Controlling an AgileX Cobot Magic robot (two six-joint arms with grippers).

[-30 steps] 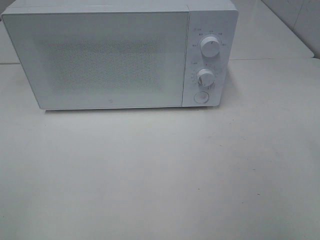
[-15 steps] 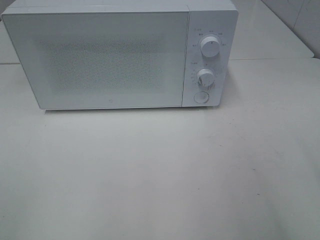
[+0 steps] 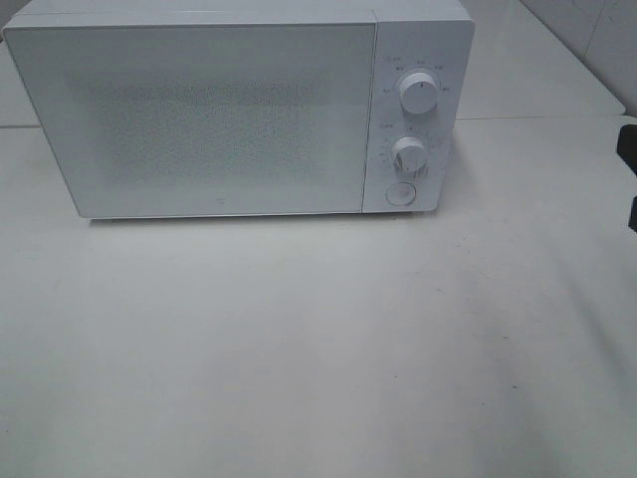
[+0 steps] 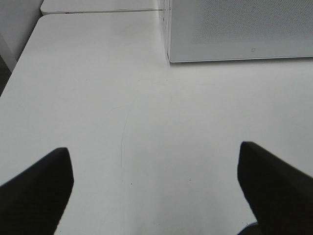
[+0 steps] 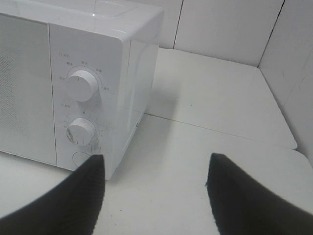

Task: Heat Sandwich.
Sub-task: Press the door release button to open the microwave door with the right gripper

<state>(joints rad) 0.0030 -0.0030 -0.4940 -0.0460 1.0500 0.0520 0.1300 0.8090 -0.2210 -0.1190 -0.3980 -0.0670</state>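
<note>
A boxy white microwave oven (image 3: 219,119) with a glossy plastic shell stands at the far side of a matte white tabletop (image 3: 318,349). Small grey characters ring its two knobs, but they are too small to read. A tiny grey mark (image 4: 253,49) near the lower edge of the door cannot be read either.

The left gripper (image 4: 156,191) hovers above bare tabletop near the microwave's left front corner. Its two dark fingers (image 4: 39,186) are spread wide, with nothing between them and nothing touched. The right gripper (image 5: 156,196) is off the microwave's right side, facing the control panel. Its dark fingers are also apart and hold nothing. In the high view only a dark sliver of that arm (image 3: 629,149) shows, at the right edge.

The microwave door is closed, and its flat front has a fine dotted mesh window. On the panel to the right are a round white upper knob (image 3: 419,92), a matching lower knob (image 3: 409,155) and a round button (image 3: 400,194) under them. A faint curved scratch (image 4: 122,132) marks the tabletop on the left.

The sandwich shows in none of the views, so where it is cannot be told.
</note>
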